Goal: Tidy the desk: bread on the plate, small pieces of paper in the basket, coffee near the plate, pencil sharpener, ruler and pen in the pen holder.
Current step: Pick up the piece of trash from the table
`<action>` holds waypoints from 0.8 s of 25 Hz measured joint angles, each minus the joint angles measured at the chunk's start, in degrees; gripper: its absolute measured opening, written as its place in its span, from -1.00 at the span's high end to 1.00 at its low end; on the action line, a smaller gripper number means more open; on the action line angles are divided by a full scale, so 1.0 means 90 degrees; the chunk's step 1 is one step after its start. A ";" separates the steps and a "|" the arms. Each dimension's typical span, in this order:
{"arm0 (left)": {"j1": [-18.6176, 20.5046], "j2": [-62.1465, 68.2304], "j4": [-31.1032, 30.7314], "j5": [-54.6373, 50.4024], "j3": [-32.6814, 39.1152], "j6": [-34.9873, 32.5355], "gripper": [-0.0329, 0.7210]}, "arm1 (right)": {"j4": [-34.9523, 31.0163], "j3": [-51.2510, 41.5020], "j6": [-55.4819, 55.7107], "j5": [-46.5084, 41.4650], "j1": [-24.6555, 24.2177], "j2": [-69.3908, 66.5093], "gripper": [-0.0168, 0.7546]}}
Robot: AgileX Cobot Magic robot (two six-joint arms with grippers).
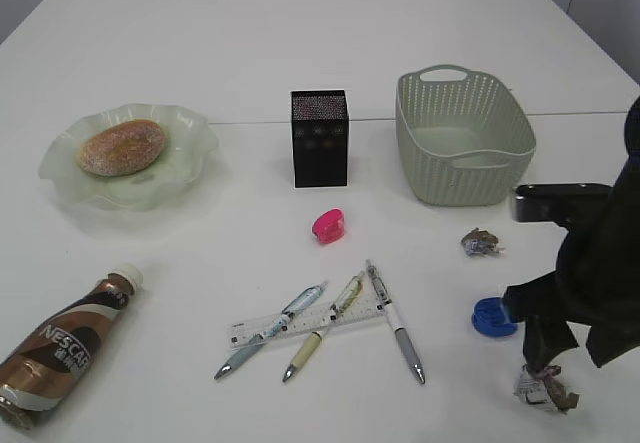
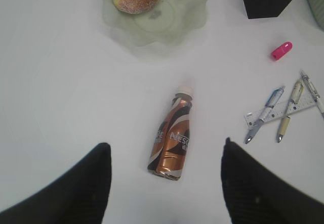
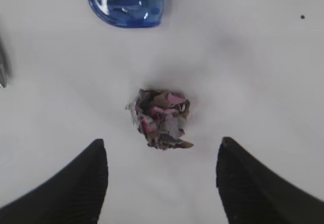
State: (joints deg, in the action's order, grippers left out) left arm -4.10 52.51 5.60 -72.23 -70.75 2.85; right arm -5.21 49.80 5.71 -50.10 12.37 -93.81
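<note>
The right gripper (image 3: 162,183) hangs low over the desk (image 1: 250,53) at the lower right of the exterior view, its two dark fingers (image 3: 76,188) spread wide on either side of a crumpled scrap of paper (image 3: 161,118) and holding nothing. Just above that wad in the wrist view lies a blue pencil sharpener (image 3: 126,1). A second crumpled scrap (image 1: 482,242) sits farther up the frame, below the grey-green basket (image 1: 463,138), which stands at upper right.

The left gripper (image 2: 164,183), seen only in its own wrist view, is likewise spread wide and holds nothing; the coffee (image 2: 172,135) lies on its side between and just above the finger tips, white cap pointing up the frame. In the exterior view the bottle lies at lower left, apart from the plate (image 1: 60,178), which sits at centre left with the bread (image 1: 120,147) on it.

At centre, the black pen holder (image 1: 319,138) stands upright. Below it lies a pink pencil sharpener (image 1: 328,225), and lower still three pens (image 1: 395,320) are fanned across the clear ruler (image 1: 245,332).
</note>
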 joint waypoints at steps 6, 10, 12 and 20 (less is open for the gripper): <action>0.0000 0.0000 0.0000 0.0000 0.0000 0.0000 -0.41 | 0.0000 0.0032 -0.0016 0.0025 0.0000 -0.0434 -0.23; 0.0000 0.0000 0.0000 0.0000 0.0000 0.0000 -0.41 | -0.0012 0.0032 -0.0094 0.0118 0.0098 -0.0572 -0.23; 0.0000 0.0000 0.0000 0.0000 0.0000 0.0000 -0.41 | 0.0000 0.0032 -0.0108 0.0232 0.0283 -0.0614 -0.24; 0.0000 0.0000 -0.0080 0.0000 0.0000 0.0000 -0.41 | 0.0416 0.0032 -0.0104 0.0654 0.0611 -0.0653 -0.24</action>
State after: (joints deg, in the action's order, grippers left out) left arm -4.10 52.51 4.87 -72.23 -70.75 2.85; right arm -1.46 50.09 4.77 -44.21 17.86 -99.69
